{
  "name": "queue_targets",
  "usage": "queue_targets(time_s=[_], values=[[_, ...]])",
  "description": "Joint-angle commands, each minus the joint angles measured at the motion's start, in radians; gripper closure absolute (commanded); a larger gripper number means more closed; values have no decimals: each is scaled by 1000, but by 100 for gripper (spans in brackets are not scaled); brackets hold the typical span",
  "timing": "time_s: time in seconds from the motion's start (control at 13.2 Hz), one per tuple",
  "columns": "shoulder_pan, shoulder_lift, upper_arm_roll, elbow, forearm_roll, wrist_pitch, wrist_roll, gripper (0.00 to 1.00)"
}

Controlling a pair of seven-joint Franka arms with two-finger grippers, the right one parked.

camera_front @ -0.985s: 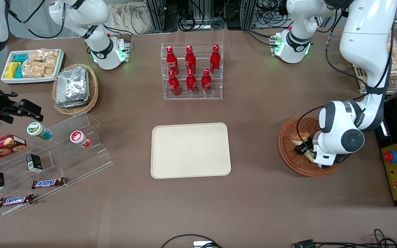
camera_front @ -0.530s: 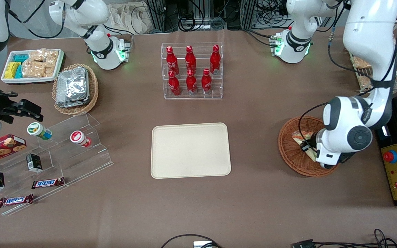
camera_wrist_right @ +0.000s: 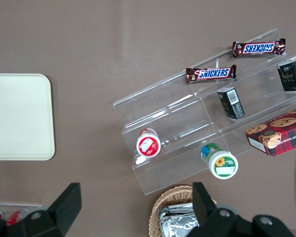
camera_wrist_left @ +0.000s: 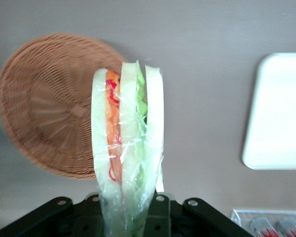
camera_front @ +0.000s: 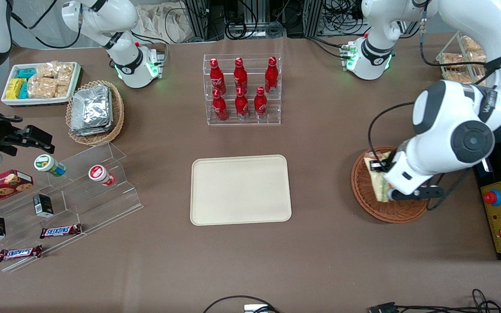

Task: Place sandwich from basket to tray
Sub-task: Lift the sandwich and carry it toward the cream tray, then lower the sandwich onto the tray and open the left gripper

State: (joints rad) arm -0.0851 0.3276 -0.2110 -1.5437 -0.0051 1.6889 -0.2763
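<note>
Front view: gripper above the basket, clamped on the sandwich, which hangs clear of the weave. Tray well apart from the basket, toward the parked arm's end, nothing on it. Wrist view: sandwich pinched at one end only, wrap slick. Risk: wedge slides or swings loose in transit, dropping short of the tray.

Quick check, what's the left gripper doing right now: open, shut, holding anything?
Left gripper: shut on the sandwich, lifted above the basket, not yet at the tray.
</note>
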Motion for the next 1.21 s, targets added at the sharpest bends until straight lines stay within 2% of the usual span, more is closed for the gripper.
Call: queue_targets(time_s=[0.0,0.23,0.45,0.53,0.91,1.14], values=[[-16,94,-103,94,-7,-23,12,100],[-59,221,-157,186,-13,-15,-41,100],[-85,324,-177,240,-107,11,-49,99],[-94,349,-177,237,-110,47,-50,99],[-183,455,-171,231,-88,204,-89,99],[-196,496,-171,229,0,244,-124,98]])
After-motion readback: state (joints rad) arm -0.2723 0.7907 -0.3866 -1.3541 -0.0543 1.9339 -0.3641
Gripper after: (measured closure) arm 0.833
